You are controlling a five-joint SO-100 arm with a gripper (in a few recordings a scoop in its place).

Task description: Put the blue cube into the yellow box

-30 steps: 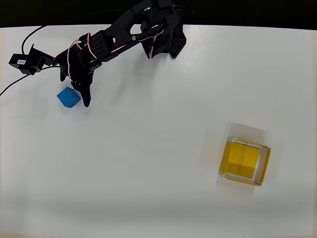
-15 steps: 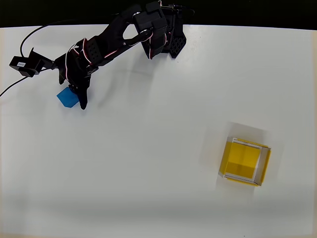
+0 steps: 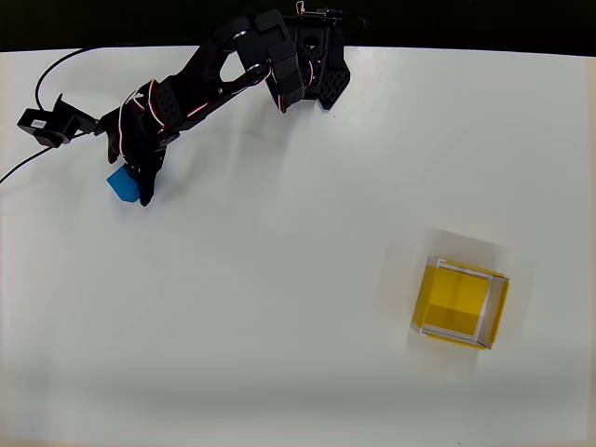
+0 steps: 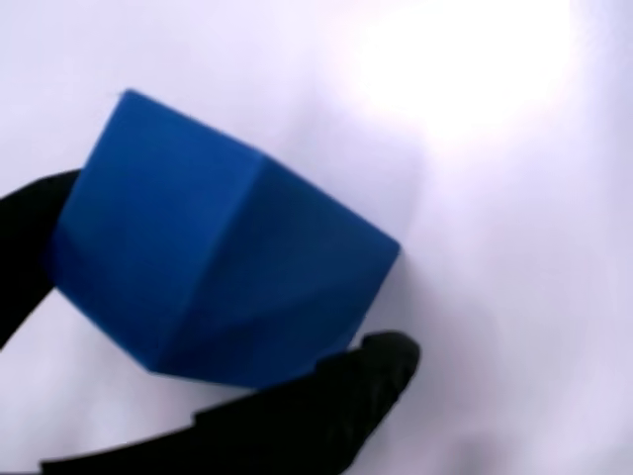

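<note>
At the far left of the white table (image 3: 279, 279) in the overhead view, the black gripper (image 3: 135, 182) has its fingers (image 4: 326, 406) either side of the small bright-blue cube (image 3: 119, 182), touching it. Whether they grip it firmly cannot be told. Well apart, at lower right, sits the square open-topped yellow box (image 3: 460, 304).

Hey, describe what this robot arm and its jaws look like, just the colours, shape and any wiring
The arm is black throughout, built of blocky segments with perforated motor housings, on a black base at the table's far edge. Thin red-and-white wires run along its joints, and black cables trail off beside a small black module near the wrist. The gripper has dark, tapering jaws with rounded tips.
</note>
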